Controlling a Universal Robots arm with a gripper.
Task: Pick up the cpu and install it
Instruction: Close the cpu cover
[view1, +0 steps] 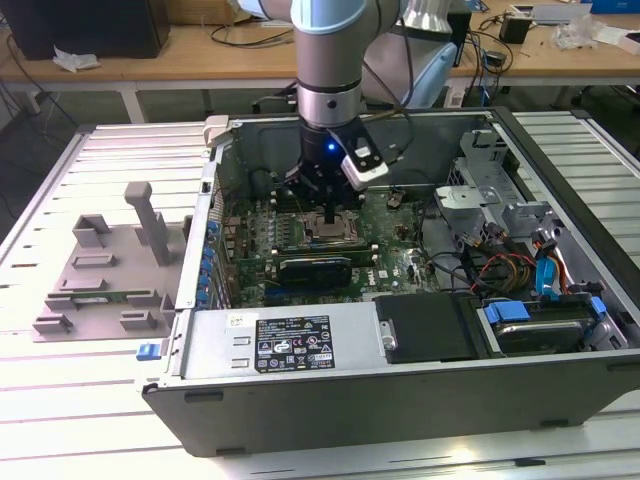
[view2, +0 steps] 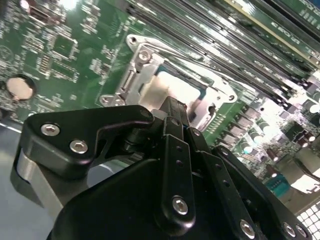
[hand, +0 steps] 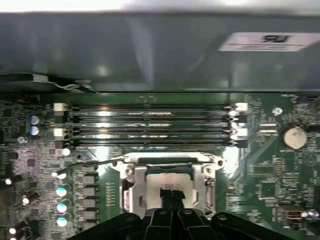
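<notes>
Wide white slatted table (view1: 60, 420), with a big dark grey metal computer case (view1: 400, 400) lying open on it. Hanging straight down into the case, 1 silver and pale blue robot arm (view1: 330, 60). Down on the floor of the case, a flat green circuit board (hand: 265, 170). Near the middle of the board, a square shiny silver metal socket frame (hand: 131, 172). Lying flat inside that frame, the small square cpu with a pale shiny metal top (hand: 172, 179). Right over the cpu, the black gripper (hand: 169, 194), its 2 fingers pressed close together with nothing between them, tips at or just above the shiny top; too close to tell touching from not touching. Could go wrong from here: a crooked seat in the frame, from a sideways nudge by the tips; a scratched top or a hurt socket, from too hard a push down. Tight on 2 sides, with rows of long black memory slots (hand: 150, 125) just beside the frame. Metal frame edges close all around the cpu. Plenty of open room straight up, well apart from the tall case walls.
</notes>
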